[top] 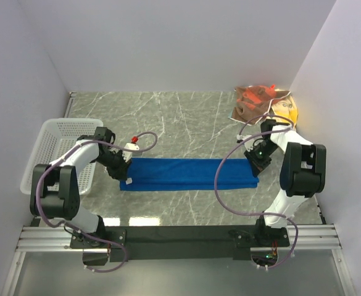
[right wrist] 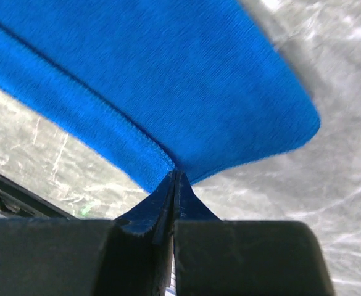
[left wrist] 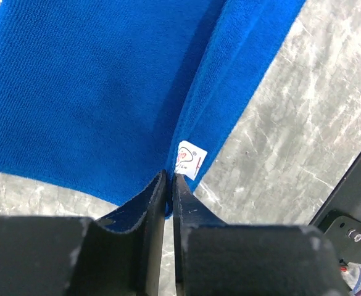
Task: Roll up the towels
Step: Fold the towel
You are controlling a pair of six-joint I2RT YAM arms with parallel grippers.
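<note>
Royal blue soft towel (top: 189, 173) lies folded on table (top: 168, 117), right of white plastic mesh basket (top: 53, 132). My left gripper (left wrist: 170, 176) & right gripper (right wrist: 173, 175) clench its end corners; thin bite, may slip w/ uneven pull.

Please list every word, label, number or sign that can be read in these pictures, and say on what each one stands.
White tag at the edge of the blue towel: a red mark and some tiny print, too small to read.
No other text, number or sign can be read in any view.
</note>
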